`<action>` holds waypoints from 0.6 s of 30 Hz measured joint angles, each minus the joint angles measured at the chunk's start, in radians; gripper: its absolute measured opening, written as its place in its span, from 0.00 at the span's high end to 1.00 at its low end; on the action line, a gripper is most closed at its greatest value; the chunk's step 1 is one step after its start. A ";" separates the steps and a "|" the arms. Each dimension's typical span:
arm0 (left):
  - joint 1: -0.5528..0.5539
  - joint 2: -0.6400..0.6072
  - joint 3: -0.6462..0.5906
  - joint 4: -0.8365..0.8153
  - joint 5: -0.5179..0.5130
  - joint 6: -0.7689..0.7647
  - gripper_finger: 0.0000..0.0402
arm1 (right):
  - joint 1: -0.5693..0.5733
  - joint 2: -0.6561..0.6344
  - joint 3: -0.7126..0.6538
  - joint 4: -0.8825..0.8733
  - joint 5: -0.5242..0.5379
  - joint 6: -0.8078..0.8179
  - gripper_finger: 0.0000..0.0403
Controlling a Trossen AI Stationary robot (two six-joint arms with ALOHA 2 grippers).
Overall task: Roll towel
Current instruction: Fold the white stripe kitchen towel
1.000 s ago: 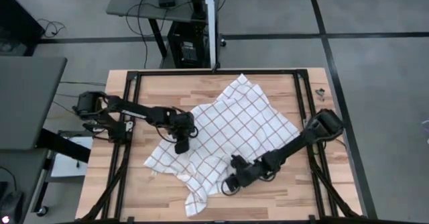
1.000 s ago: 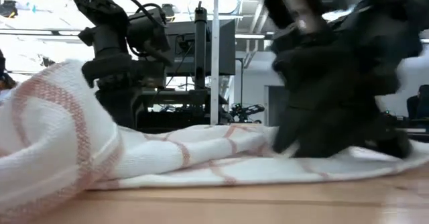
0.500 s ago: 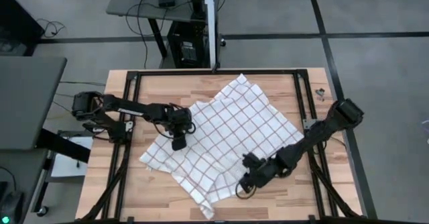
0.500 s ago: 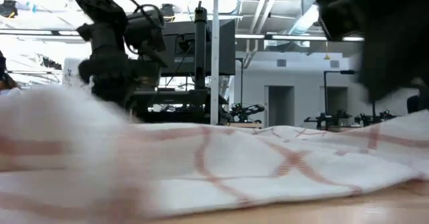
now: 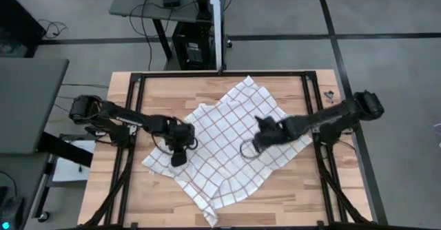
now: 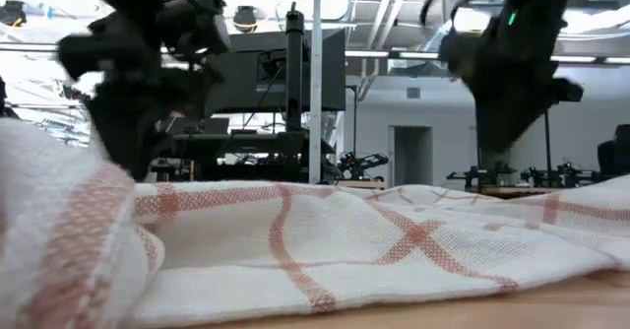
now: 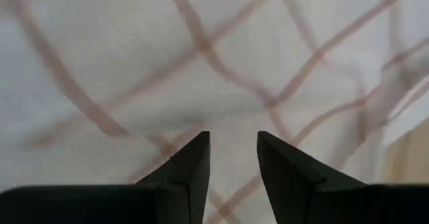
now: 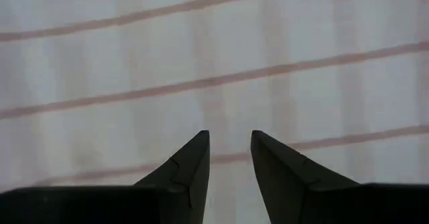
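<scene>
The right gripper (image 5: pixel 264 135) has swung from 5 toward 3 o'clock above the towel (image 5: pixel 234 140), slightly parted like the left gripper (image 5: pixel 178 154).

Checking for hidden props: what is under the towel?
Only the wooden table shows around the towel, which lies spread and rumpled. Both pincers, left and right, are above it. Anything beneath the cloth is covered.

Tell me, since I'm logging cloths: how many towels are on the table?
1: the towel lies spread and rumpled mid-table, left gripper over its left edge, right gripper above its middle. None seems hidden.
</scene>
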 joint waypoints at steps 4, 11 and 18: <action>-0.056 0.044 -0.031 0.115 -0.011 -0.129 0.73 | -0.125 0.062 0.000 0.073 -0.034 -0.228 0.74; -0.122 0.054 -0.034 0.244 -0.058 -0.321 0.73 | -0.303 0.233 0.001 0.225 -0.155 -0.554 0.74; -0.192 0.056 -0.034 0.297 -0.147 -0.530 0.73 | -0.449 0.307 0.022 0.352 -0.170 -0.822 0.74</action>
